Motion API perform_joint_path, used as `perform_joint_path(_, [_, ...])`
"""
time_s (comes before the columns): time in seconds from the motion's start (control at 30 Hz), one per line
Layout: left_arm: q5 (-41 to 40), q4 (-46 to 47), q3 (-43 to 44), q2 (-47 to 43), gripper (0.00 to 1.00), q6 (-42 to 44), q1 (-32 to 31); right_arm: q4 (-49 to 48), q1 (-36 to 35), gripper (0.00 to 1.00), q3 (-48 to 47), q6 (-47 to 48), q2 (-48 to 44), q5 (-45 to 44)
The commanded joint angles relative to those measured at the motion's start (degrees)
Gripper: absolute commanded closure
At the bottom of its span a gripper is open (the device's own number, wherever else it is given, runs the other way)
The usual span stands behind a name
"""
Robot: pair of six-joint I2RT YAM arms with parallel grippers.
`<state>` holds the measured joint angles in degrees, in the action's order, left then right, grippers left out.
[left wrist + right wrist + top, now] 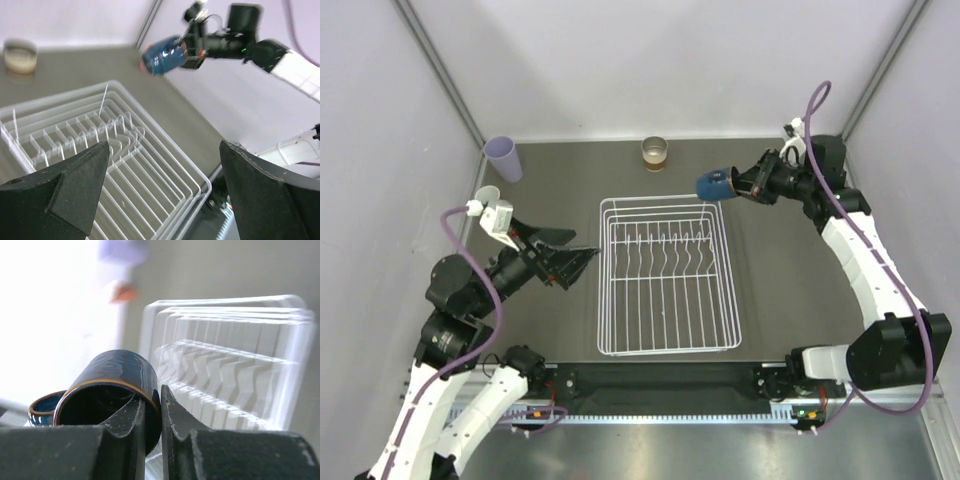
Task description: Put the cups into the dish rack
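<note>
Item: dark blue mug [717,185], hanging in the air just off the far right corner of the dish rack [601,290]. Its long axis is lying level, with the base pointing left toward the rack. Right gripper [738,186] is pinching the mug's wall, one jaw inside the mouth and one outside. Left gripper [575,250] is hovering at the rack's left rim, jaws spread wide, holding nothing. Lavender tumbler [503,158] is standing far-left on the bench [560,320]. Judgement: the right arm is nearer, and the rack is lying below and left of its jaws.
</note>
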<state>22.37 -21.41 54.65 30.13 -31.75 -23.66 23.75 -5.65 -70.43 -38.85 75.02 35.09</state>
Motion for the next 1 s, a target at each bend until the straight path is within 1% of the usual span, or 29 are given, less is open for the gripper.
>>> perform_joint_path(0.0, [4.69,20.83,-4.71,-3.4,0.02,5.9,0.1,-13.7,-1.46,1.0,-0.05,-10.26,-2.69,18.12])
perform_joint_path(0.1, [7.15,29.11,-8.5,-3.59,0.02,5.38,0.02,-16.7,-3.83,1.0,0.12,-12.82,-2.51,25.0])
perform_joint_path(0.13, [9.07,32.54,-8.95,-2.54,0.01,4.94,0.02,-20.28,-4.71,1.0,0.47,-15.0,-2.69,26.24])
perform_joint_path(0.2, [10.84,35.37,-9.56,0.09,0.02,3.2,0.02,-23.03,-7.35,1.0,1.61,-17.99,-3.13,28.79])
perform_joint_path(0.27, [14.88,39.33,-9.65,2.12,0.02,2.48,0.02,-29.96,-9.63,1.0,3.01,-21.42,-3.65,29.42])
perform_joint_path(0.3, [16.03,40.99,-9.83,4.04,0.02,1.96,0.02,-33.64,-10.51,1.0,5.2,-27.45,-3.92,30.2])
perform_joint_path(0.33, [17.26,42.92,-10.26,4.67,0.02,1.95,0.02,-38.03,-11.39,1.0,6.52,-31.42,-3.92,30.73])
perform_joint_path(0.37, [17.7,45.2,-10.53,5.11,0.02,2.47,0.02,-48.69,-13.4,1.0,8.89,-35.46,-3.57,31.17])
perform_joint_path(0.4, [17.79,46.18,-11.32,5.9,0.02,4.13,0.02,-52.97,-14.29,1.0,9.78,-42.9,-2.87,31.61])
perform_joint_path(0.47, [18.49,47.5,-11.5,6.87,0.02,5.99,0.02,-62.98,-16.49,1.0,11.36,-48.58,-1.99,31.53])
perform_joint_path(0.5, [18.93,47.6,-11.24,8.53,0.02,7.3,0.02,-65.38,-17.02,1.0,11.63,-52.43,-1.12,31.09])
perform_joint_path(0.57, [19.81,48.65,-10.97,10.12,0.02,7.84,-0.07,-66.9,-18.86,1.0,11.64,-54.39,0.03,30.65])
perform_joint_path(0.67, [20.08,52.86,-11.5,12.23,0.02,8.1,-0.33,-69.1,-21.06,1.0,12.16,-57.12,1.44,28.2])
perform_joint_path(0.7, [19.91,53.74,-11.5,12.93,0.02,8.54,-0.51,-68.05,-21.33,1.0,12.42,-57.3,1.61,26.36])
perform_joint_path(0.87, [21.65,52.87,-9.48,15.13,0.02,9.69,-1.04,-64.98,-22.65,1.0,12.17,-56.69,2.41,23.54])
perform_joint_path(0.97, [22.63,52.61,-9.04,15.92,0.02,9.51,-1.39,-57.34,-23.09,1.0,10.76,-51.86,2.23,22.3])
